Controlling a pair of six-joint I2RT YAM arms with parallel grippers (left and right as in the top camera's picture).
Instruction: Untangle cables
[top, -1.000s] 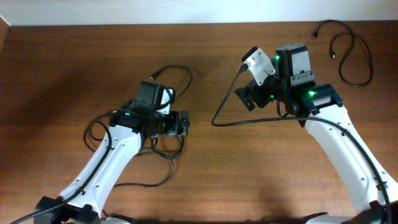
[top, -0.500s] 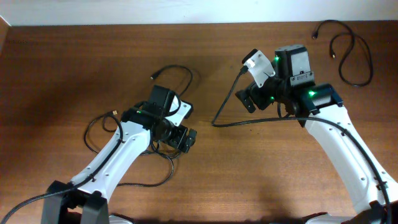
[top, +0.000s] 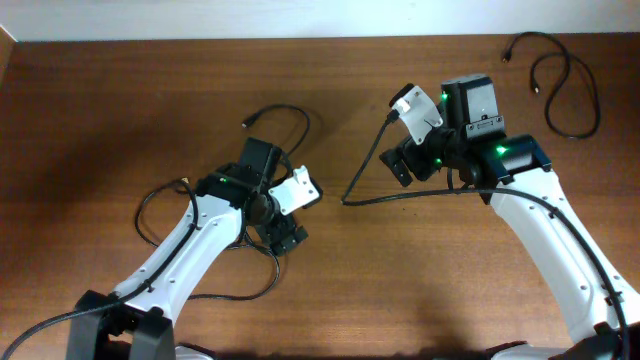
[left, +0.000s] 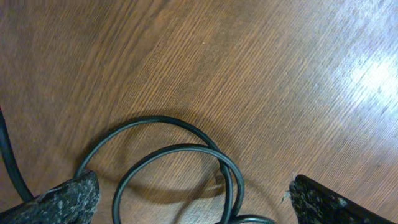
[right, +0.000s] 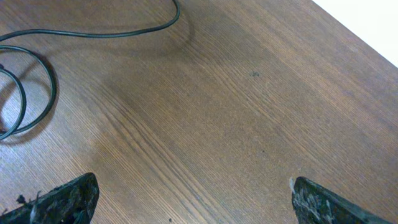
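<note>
On the l. half of the wood table (top: 90, 110), the tangled cables (top: 141, 218) lie in loose loops under & around the left gripper (top: 284, 238), whose jaws are spread wide & hold nothing, w/ two cord loops on the wood between the fingertips in the l. wrist view. Near the centre, the robot's own camera cable (top: 395, 197) loops beside the right gripper (top: 400, 162), jaws also wide apart & empty, only bare wood btwn them; another cable (top: 572, 136) curls by itself at the far r. corner, well apart from both arms
</note>
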